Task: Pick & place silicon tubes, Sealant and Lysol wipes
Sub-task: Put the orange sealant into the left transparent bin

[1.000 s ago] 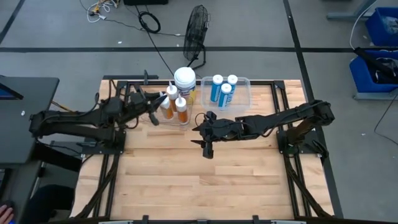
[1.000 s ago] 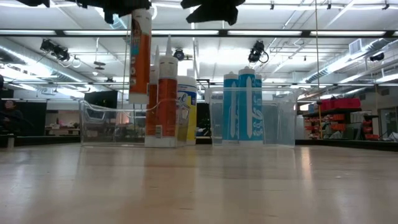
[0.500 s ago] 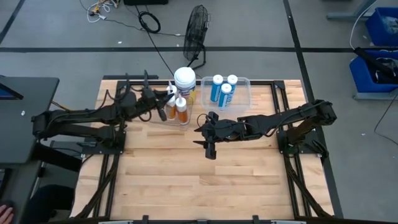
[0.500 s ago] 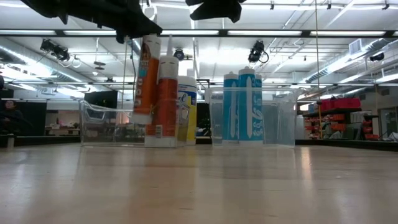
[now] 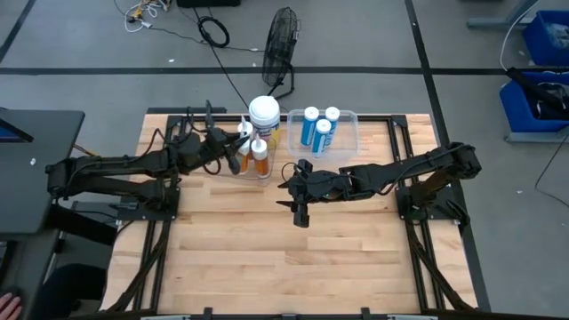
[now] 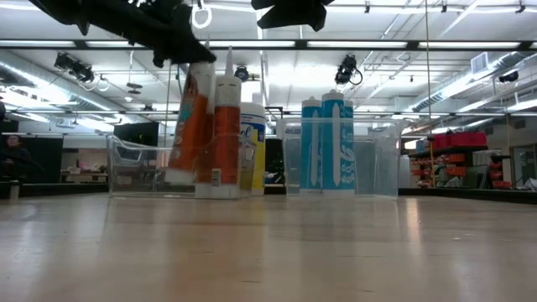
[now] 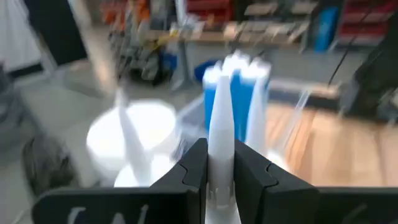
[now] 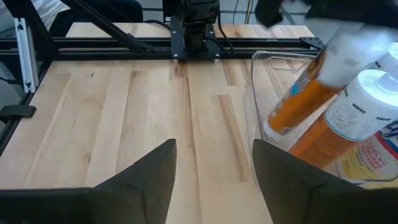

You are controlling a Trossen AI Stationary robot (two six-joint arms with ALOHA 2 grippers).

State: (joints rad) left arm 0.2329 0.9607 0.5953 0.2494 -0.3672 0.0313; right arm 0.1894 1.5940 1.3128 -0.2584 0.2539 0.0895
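My left gripper is shut on an orange tube with a white nozzle, held tilted in the left clear bin. Two more orange tubes stand upright in that bin, beside the Lysol wipes with their white lid. Three blue tubes stand in the right clear bin. My right gripper is open and empty above the table, just near of the bins. My left gripper pinches the tube's white nozzle between its two fingers, at the tube's top end. The fingers come from the table's left. The tube hangs tilted below them, its lower end down in the bin; whether it touches the floor, I cannot tell.
The two clear bins stand side by side at the table's far edge. Bare wooden tabletop spreads over the near half. In the right wrist view the left bin's wall and two of the orange tubes show ahead.
My left gripper has gone toward the table's right and far edge and down, carrying the orange tube into the left bin. The tube has sunk from well above the table to low in the bin and has tipped from upright to slanted.
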